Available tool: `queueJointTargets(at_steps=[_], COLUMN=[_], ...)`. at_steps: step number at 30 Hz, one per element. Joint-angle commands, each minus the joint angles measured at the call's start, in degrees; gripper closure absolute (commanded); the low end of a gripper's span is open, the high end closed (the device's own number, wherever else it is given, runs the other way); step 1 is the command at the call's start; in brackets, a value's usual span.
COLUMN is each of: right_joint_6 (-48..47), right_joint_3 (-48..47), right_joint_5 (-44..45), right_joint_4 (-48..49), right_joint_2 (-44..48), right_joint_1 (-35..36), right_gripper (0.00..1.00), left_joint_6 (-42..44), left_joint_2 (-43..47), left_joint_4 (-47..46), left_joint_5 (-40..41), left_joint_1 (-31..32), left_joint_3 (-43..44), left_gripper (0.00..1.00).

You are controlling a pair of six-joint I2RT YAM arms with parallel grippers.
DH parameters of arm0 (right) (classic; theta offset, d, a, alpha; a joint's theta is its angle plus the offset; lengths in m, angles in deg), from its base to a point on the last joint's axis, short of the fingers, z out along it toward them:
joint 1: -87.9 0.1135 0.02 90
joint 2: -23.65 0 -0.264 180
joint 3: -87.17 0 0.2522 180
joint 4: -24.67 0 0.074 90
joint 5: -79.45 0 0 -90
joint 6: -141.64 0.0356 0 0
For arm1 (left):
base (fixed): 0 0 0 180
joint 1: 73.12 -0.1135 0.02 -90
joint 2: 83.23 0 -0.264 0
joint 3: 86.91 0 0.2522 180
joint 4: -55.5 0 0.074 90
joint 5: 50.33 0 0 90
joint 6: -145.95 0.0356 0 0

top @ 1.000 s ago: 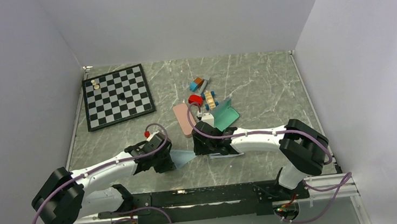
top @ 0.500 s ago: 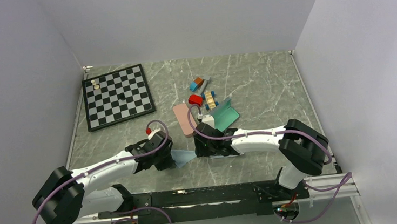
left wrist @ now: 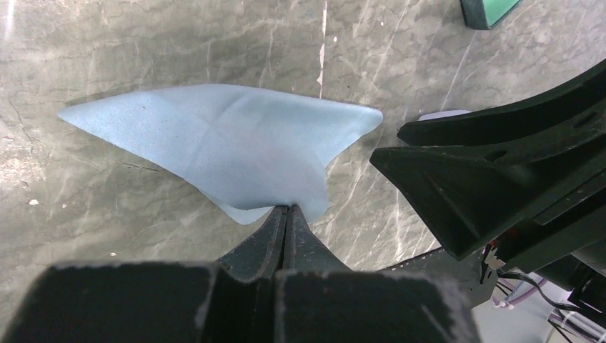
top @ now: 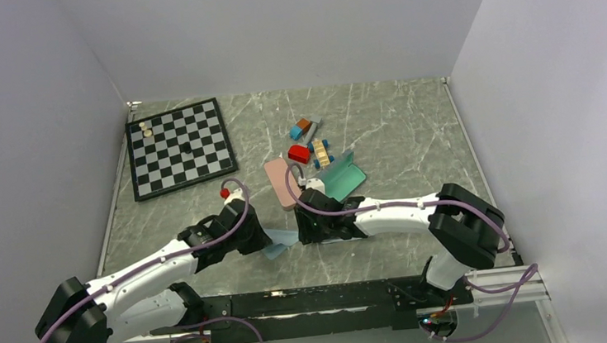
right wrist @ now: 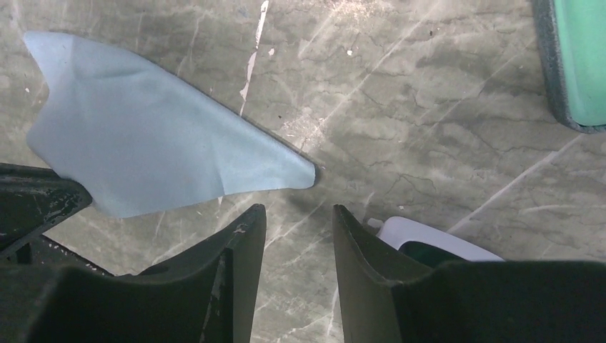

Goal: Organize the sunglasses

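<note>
Table (top: 395, 122): grey-green marble, with white walls (top: 288, 32) on three sides.
Left tool (left wrist: 288, 209): closed, pinching the near edge of the blue cloth (left wrist: 229, 143).
Right tool (right wrist: 300, 214): open, empty, beside the cloth.
Sunglasses (right wrist: 429, 239): white frame, partly under the right tool.

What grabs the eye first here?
The light blue cloth lies near the middle of the table's near edge, its edge pinched in the shut left tool. The open right tool hangs right beside the cloth's corner. Farther back, a chessboard sits at the far left, with small colourful toys heaped at the centre.
</note>
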Motion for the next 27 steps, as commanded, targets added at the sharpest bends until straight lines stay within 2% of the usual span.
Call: queueJointTargets(at_steps=[1, 11, 20, 24, 27], right_joint_6=[-0.14, 4.28, 4.53, 4.22, 3.43], right_joint_3=[-3.1, -7.23, -7.39, -6.77, -7.41], right_joint_5=[0.03, 3.21, 4.2, 3.62, 1.94], right_joint_4=[-0.08, -4.49, -9.3, -8.08, -6.47], right_joint_2=[-1.37, -6.15, -5.69, -6.18, -7.16], right_joint_1=[-0.06, -0.11, -0.03, -0.03, -0.03], right_gripper=[0.57, 0.64, 0.66, 0.66, 0.7], left_joint_6=[1.44, 1.39, 1.26, 1.18, 1.18], left_joint_2=[0.47, 1.82, 2.41, 2.45, 2.36], left_joint_4=[0.77, 2.53, 2.78, 2.33, 2.51], left_joint_5=[1.51, 2.68, 3.29, 3.34, 3.29], left_joint_1=[0.26, 0.27, 0.27, 0.27, 0.24], left_joint_3=[1.87, 1.8, 1.78, 1.75, 1.92], left_gripper=[1.0, 1.0, 1.0, 1.0, 1.0])
